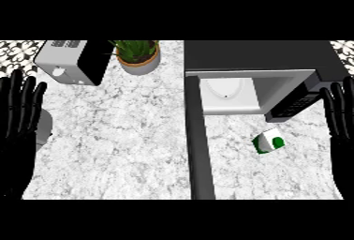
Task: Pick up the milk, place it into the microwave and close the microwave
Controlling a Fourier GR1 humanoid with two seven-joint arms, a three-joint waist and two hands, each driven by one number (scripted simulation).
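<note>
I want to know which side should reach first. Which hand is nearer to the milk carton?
Right. The right hand is up at the view's right edge, a short way right of and above the milk carton. The left hand is at the far left edge, across the counter.

On my marble counter (117,140), a toaster (69,61) sits at the far left, a potted plant (138,55) just beside it.

I am seeing bright, even light falling on the marble counter (124,140); shadows are looking faint, the microwave (256,89) cavity is glowing pale, and nothing is glaring.
</note>
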